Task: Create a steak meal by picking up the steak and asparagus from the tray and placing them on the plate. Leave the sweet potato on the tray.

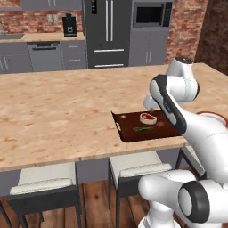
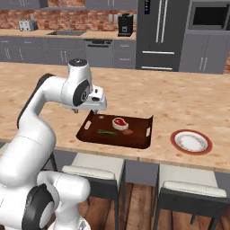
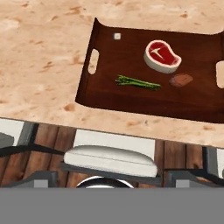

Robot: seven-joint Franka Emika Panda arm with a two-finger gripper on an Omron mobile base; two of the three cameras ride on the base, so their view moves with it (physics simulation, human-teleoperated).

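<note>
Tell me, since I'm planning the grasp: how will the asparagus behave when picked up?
The asparagus is a thin, loose-looking bundle, so stalks may splay or slip. It lies flat on the tray, probably leaving little height to pinch. Likely light.

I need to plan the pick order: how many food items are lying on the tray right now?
3, all on the tray: the steak toward its far side, the asparagus nearer the counter's front edge, and the sweet potato just beside the steak. Nothing seems hidden.
</note>
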